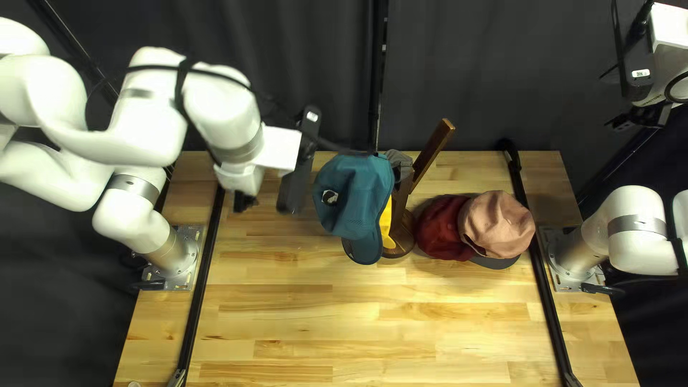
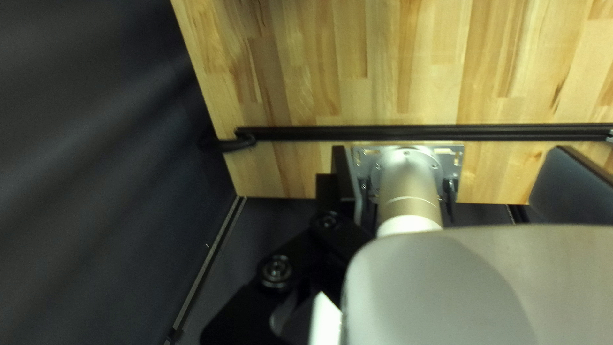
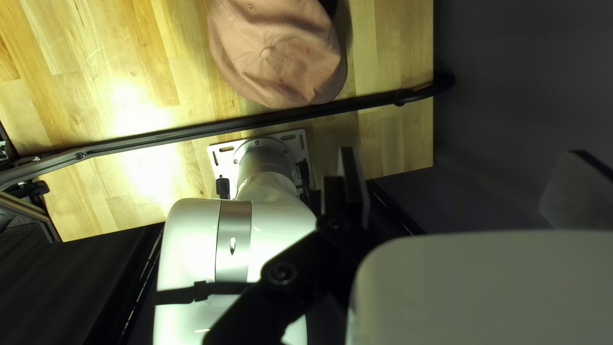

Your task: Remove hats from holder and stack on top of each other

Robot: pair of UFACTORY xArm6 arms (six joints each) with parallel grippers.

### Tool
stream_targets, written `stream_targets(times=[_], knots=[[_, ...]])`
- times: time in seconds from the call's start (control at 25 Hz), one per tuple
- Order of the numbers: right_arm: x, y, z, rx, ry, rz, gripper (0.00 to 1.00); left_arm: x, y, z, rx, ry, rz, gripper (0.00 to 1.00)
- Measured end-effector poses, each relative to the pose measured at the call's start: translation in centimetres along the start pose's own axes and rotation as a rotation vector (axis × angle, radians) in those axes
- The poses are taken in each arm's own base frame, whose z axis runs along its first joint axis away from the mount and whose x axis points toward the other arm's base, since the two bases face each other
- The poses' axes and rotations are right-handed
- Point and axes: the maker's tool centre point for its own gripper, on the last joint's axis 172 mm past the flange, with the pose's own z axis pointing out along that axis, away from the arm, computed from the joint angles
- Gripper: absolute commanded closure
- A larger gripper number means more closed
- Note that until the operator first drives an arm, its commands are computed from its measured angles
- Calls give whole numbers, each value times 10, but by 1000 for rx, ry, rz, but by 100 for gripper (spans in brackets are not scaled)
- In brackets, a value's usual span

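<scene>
The teal cap (image 1: 355, 199) hangs on the holder (image 1: 430, 148) over a yellow cap (image 1: 385, 228); beside it a pink cap (image 1: 497, 223) lies on a red cap (image 1: 438, 226). The left gripper (image 1: 287, 207), wide and empty, hovers near the teal cap, probably next: pinch, lift clear. The right gripper (image 3: 462, 189), also wide, is well apart.

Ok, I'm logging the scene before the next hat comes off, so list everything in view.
Table: one, pale wood, under everything.
Hat holder: one, brown wood, mid-table.
Teal cap: one, teal, hanging on the holder.
Yellow cap: one, yellow, on the holder under the teal cap.
Grey cap: one, grey, on the holder behind the teal cap.
Red hat: one, dark red, on the table beside the holder.
Pink cap: one, pink, partly on the red hat.
Rails: two, black, along the table's sides.
Left arm: white, its pincer beside the teal cap.
Right arm: white, raised.
</scene>
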Motion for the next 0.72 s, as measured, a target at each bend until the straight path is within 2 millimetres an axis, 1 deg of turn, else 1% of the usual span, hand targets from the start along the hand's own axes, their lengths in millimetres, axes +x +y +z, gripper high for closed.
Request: stream_targets(times=[0.12, 0.24, 0.32, 0.44, 0.56, 0.72], knots=[[0, 0, 0, 0, 0, 0, 0, 22, -7, -6, -23, 15, 43, 0], [0, 0, 0, 0, 0, 0, 0, 46, -12, -8, -39, 24, 79, 0], [0, 0, 0, 0, 0, 0, 0, 62, -13, -4, -52, 25, 101, 0], [0, 0, 0, 0, 0, 0, 0, 82, -11, 6, -76, 25, 127, 0], [0, 0, 0, 0, 0, 0, 0, 90, -9, 16, -93, 20, 135, 0], [0, 0, 0, 0, 0, 0, 0, 93, -8, 23, -103, 6, 133, 0]])
